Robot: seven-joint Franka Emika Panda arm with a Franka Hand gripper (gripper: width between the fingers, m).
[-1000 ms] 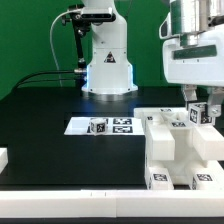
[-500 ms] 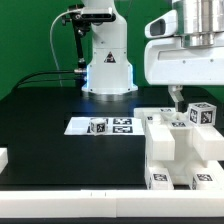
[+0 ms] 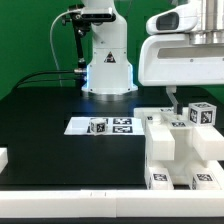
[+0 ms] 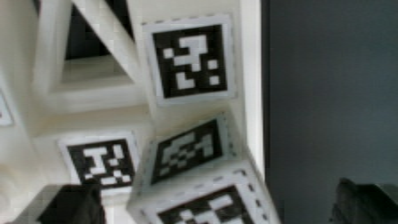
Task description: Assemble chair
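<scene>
White-cased gripper (image 3: 178, 98) hanging over the far end of the chair (image 3: 172, 152), jaws spread wide and pinching nothing. Shows in the wrist view as two dark fingertips (image 4: 63, 205) at opposite edges of the picture, with tagged white faces of the chair close below the gap and nothing touching either pad. Straddles the tagged block (image 3: 202, 113), which sits on top of the assembly toward the exterior view's right, near the one visible finger but apart from it.

Lower down, a chunky stepped mass of white slabs on the black table (image 3: 45, 115), filling the exterior view's lower right, tags on the front faces. Cannot tell whether the tagged block is seated fully or merely resting there.

Further out, toward the exterior view's left, the marker board (image 3: 105, 125) lying flat in front of the arm's base (image 3: 108, 65); at the far left edge, a small white piece (image 3: 3, 157), cut off by the frame.

Probably a turn between letting go of the block and gripping it again. Calls next for closing the fingers on the block and turning it.
</scene>
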